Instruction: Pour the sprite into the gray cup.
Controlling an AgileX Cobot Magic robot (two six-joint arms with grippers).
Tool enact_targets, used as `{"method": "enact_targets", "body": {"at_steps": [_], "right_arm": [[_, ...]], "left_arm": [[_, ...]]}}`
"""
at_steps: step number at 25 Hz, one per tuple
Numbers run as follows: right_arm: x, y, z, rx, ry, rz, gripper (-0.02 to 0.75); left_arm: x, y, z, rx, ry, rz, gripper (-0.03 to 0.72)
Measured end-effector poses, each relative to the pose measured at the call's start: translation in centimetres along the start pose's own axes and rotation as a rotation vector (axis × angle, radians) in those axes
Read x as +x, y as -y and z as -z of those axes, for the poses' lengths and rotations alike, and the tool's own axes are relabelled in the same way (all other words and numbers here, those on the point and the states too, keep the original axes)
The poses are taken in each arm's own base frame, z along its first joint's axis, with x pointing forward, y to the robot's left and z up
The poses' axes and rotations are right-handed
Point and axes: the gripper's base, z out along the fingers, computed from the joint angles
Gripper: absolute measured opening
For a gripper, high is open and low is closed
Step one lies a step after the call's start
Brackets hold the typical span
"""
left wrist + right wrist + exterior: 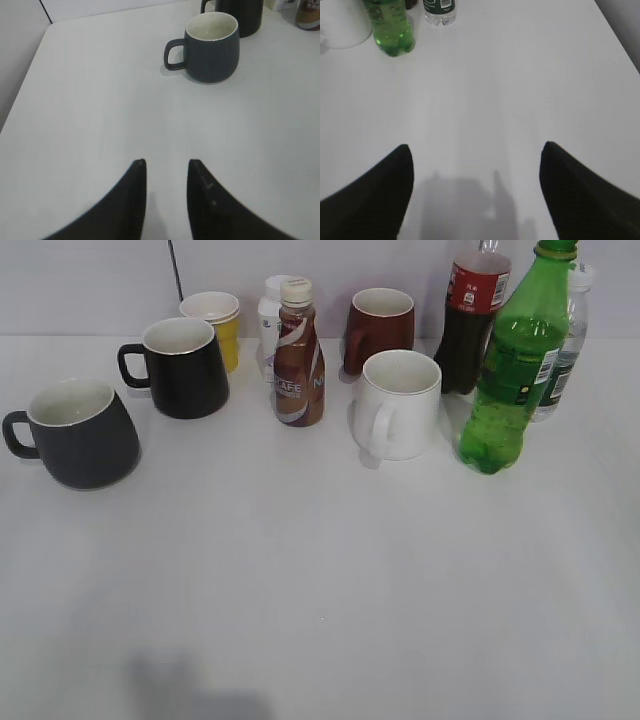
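The sprite (pixel 512 365), a tall green bottle with a green cap, stands upright at the right of the exterior view; its base shows at the top left of the right wrist view (pixel 392 27). The gray cup (pixel 82 432) sits at the far left, handle to the left, off-white inside; it also shows in the left wrist view (pixel 212 47). My left gripper (pixel 166 162) is open and empty, well short of the cup. My right gripper (pixel 476 146) is wide open and empty, well short of the bottle. Neither gripper shows in the exterior view.
A glossy black mug (pixel 185 365), a yellow cup (pixel 218 322), a brown coffee bottle (pixel 298 355), a maroon mug (pixel 380 328), a white mug (pixel 398 402), a cola bottle (pixel 472 315) and a clear water bottle (pixel 560 350) stand along the back of the white table (pixel 320 580).
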Motion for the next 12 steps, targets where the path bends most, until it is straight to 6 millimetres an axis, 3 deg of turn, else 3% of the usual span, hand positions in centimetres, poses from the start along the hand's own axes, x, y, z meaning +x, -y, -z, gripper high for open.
{"method": "enact_targets", "body": {"at_steps": [12], "right_arm": [[0.0, 0.0, 0.0, 0.0, 0.0, 0.0, 0.587]], "left_arm": [[0.0, -0.01, 0.0, -0.001, 0.0, 0.0, 0.224]]}}
